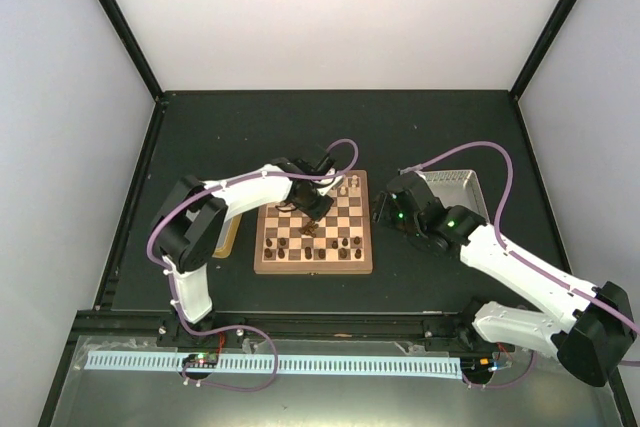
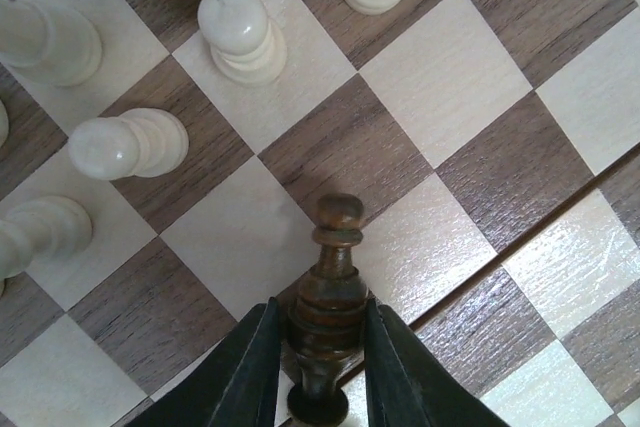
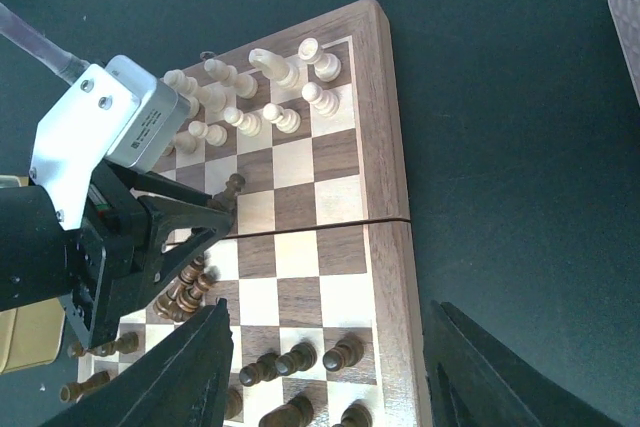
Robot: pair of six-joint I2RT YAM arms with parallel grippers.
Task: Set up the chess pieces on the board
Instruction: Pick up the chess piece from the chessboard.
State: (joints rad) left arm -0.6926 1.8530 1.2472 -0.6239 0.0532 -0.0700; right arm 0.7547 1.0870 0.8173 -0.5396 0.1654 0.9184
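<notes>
The chessboard (image 1: 367,232) lies in the middle of the table. Cream pieces (image 1: 345,187) stand at its far end and dark pieces (image 1: 320,245) at its near end. My left gripper (image 1: 313,215) is over the board's middle, shut on a dark brown piece (image 2: 335,287) gripped round its body and lying tilted between the fingers (image 2: 250,367). Cream pieces (image 2: 240,32) stand just beyond it. My right gripper (image 1: 385,209) is open and empty, off the board's right edge. The right wrist view shows its gripper (image 3: 325,367) above the board's border (image 3: 385,147) and the dark pieces (image 3: 300,357).
A metal tray (image 1: 455,187) stands right of the board, behind the right arm; its corner shows in the right wrist view (image 3: 628,7). A gold-rimmed tray (image 1: 232,237) lies left of the board, partly under the left arm. Black frame rails edge the table.
</notes>
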